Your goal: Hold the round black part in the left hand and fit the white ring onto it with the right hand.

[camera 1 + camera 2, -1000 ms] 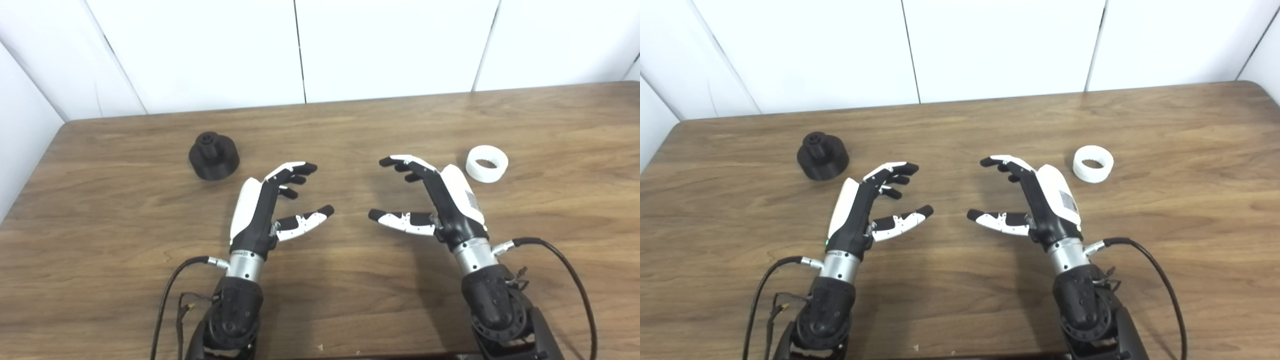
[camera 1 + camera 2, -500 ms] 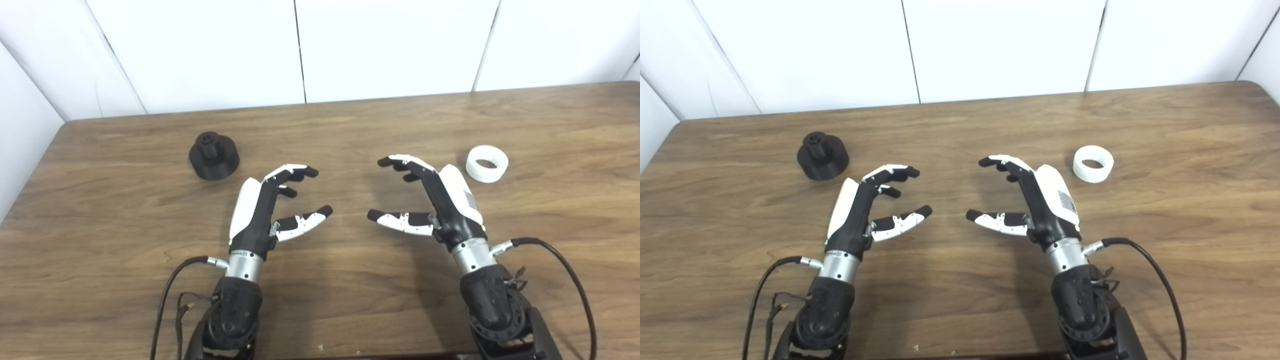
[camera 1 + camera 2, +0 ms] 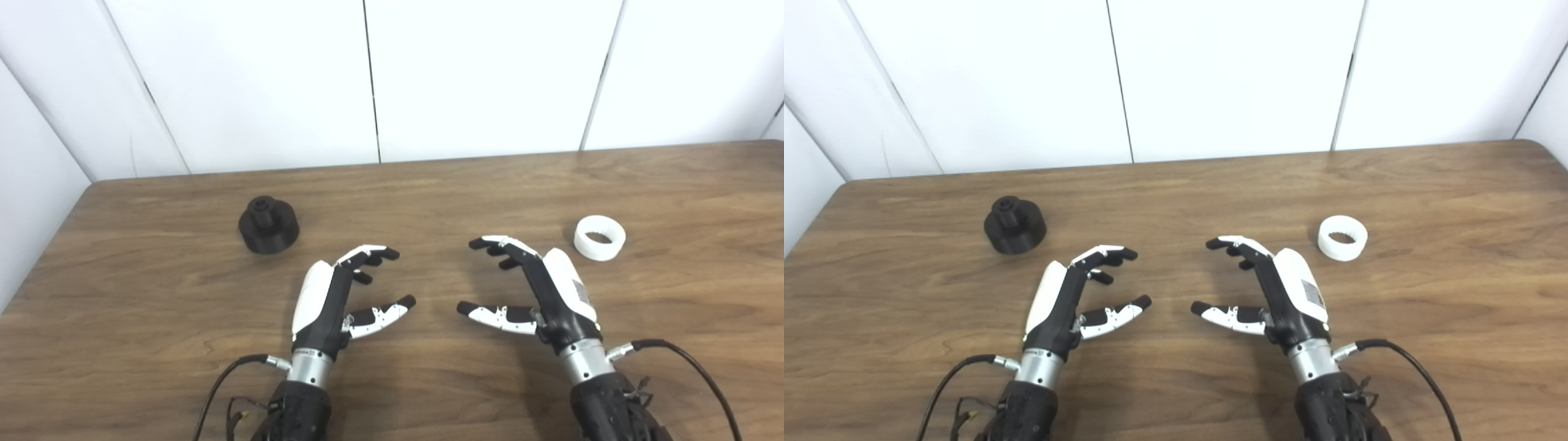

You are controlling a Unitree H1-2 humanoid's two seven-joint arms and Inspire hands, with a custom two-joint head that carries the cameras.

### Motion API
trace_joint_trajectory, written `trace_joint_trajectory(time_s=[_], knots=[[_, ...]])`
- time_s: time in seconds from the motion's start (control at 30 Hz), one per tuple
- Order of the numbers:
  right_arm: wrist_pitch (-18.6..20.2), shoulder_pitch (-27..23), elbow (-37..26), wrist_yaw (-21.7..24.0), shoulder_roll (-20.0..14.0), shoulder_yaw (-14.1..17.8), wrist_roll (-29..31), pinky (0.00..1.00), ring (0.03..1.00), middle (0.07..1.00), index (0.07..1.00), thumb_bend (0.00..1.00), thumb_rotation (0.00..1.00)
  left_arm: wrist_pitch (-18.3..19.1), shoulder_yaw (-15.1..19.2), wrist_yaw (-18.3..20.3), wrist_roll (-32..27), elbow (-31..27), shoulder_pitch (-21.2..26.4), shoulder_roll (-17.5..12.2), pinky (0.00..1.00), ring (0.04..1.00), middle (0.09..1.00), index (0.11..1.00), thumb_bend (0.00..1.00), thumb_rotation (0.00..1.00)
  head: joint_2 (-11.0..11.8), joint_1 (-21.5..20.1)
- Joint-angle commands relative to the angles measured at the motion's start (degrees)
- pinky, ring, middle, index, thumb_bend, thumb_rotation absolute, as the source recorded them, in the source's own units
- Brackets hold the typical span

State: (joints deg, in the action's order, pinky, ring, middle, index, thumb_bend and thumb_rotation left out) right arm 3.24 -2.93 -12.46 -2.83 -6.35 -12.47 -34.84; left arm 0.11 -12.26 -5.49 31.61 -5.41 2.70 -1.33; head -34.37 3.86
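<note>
Two empty hands, left hand (image 3: 334, 294), right hand (image 3: 545, 288); one round black part (image 3: 268, 223); one white ring (image 3: 599, 237).

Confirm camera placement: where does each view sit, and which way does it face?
Left eye view: head-mounted, left of pair, looking down at the table; left hand and right hand enter from below.
Right eye view: same, slightly rightward.
Shared: round black part, white ring, both open hands.

Both arms reach in from the bottom edge. The left hand (image 3: 334, 294) and right hand (image 3: 542, 291) face each other, palms inward, fingers (image 3: 367, 254) curled and apart, thumbs pointing toward one another, each holding nothing.
</note>
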Motion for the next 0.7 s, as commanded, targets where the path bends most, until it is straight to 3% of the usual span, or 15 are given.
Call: trace_joint_trajectory(time_s=[0.0,0.17,0.3,0.67], knots=[[-2.8,-1.7,-0.9,-1.0,-0.1,0.2,0.3,0.68,0.765,0.792,0.731,0.68,0.21,-2.2,0.0,-1.6,0.7,-0.5,1.7,0.1,0.62,0.744,0.764,0.661,0.65,0.18,-0.1,0.3],[-3.7,-1.2,-1.1,-0.8,-1.6,1.4,1.9,0.68,0.76,0.794,0.732,0.68,0.2,-1.8,-1.6,-2.6,2.2,0.5,2.0,1.3,0.59,0.728,0.762,0.662,0.66,0.21,1.2,10.6],[-5.8,-1.2,0.1,-1.4,-2.7,2.9,3.7,0.7,0.776,0.789,0.728,0.69,0.18,-2.5,-2.6,-4.2,3.1,2.5,2.6,2.8,0.6,0.729,0.76,0.658,0.66,0.21,1.9,14.5],[-8.0,-1.6,1.9,-2.1,-3.9,4.2,4.9,0.67,0.764,0.781,0.721,0.7,0.19,-1.9,-3.2,-5.5,4.2,4.1,3.4,4.1,0.62,0.725,0.755,0.656,0.65,0.21,1.5,14.8]])
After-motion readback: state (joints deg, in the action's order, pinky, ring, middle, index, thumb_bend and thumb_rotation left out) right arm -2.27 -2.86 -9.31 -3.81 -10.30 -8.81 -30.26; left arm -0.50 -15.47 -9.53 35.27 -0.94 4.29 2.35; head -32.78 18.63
